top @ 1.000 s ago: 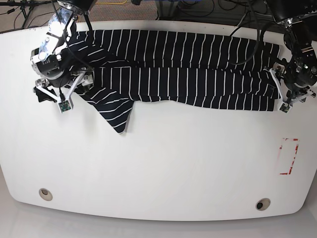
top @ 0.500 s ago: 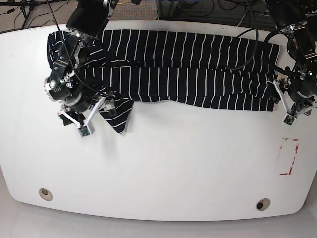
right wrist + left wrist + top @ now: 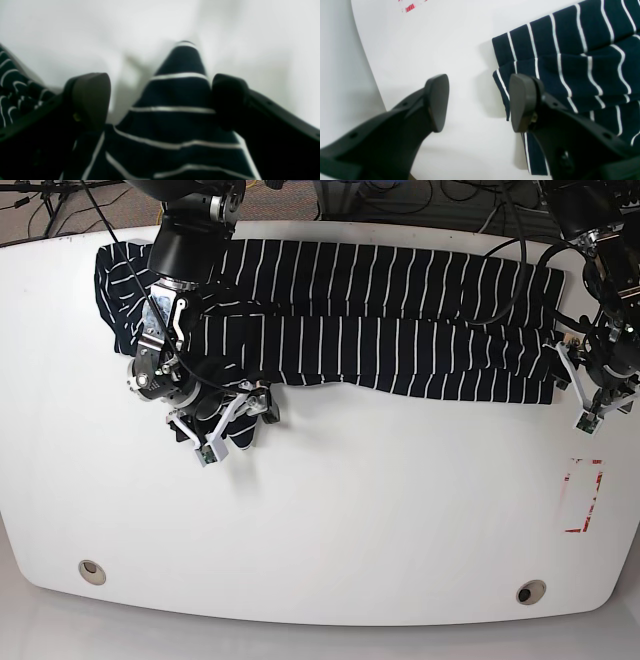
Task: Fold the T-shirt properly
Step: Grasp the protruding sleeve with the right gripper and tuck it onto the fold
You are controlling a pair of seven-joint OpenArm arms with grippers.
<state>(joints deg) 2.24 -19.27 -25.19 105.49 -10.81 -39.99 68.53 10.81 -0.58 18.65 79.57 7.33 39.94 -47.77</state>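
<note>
Base view shows your right end effector [image 3: 232, 423], jaws spread, now over the T-shirt [image 3: 380, 320] sleeve point at the worktop [image 3: 400, 530] far-left; left end effector [image 3: 477, 100] waits released.

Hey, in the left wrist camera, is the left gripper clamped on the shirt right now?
No, the left gripper is open, with bare table between its fingers beside the T-shirt edge.

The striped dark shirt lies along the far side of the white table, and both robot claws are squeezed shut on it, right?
Not quite: both claws are open. The left gripper in the left wrist view and the right gripper in the right wrist view stand wide. The striped dark shirt does lie there on the white table.
</note>
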